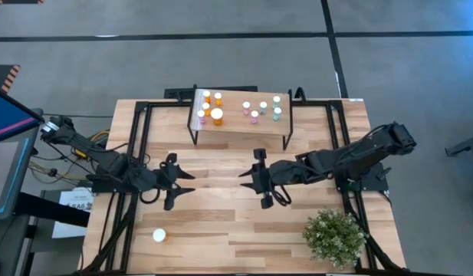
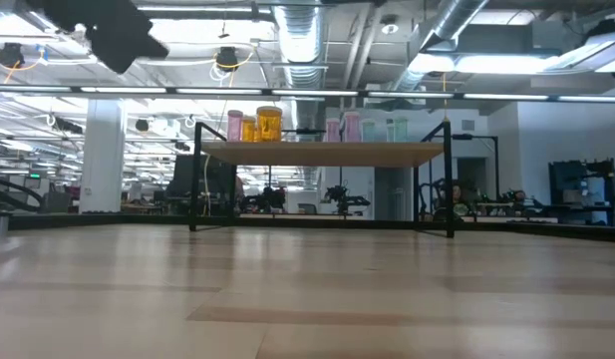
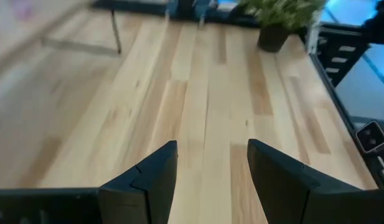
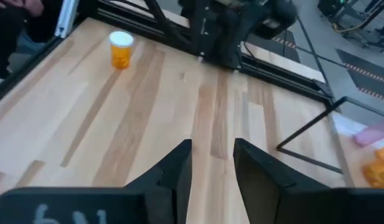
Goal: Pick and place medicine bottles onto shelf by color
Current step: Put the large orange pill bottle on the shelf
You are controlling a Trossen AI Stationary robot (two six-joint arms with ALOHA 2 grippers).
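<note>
The shelf (image 1: 240,123) stands at the table's far middle on thin black legs. Medicine bottles stand upright on its top: orange ones (image 1: 215,115) at the left, pink ones (image 1: 254,111) in the middle, teal ones (image 1: 277,112) at the right. One more orange bottle (image 1: 159,235) with a white cap stands on the table near the front left, also seen in the right wrist view (image 4: 121,50). My left gripper (image 1: 192,184) and my right gripper (image 1: 242,181) hover over the table's middle, facing each other. Both are open with nothing between their fingers (image 3: 211,180) (image 4: 211,165).
A green potted plant (image 1: 334,236) stands at the table's front right corner. Black frame rails (image 1: 136,146) run along the left and right sides. Bare wood lies between the two grippers and in front of the shelf.
</note>
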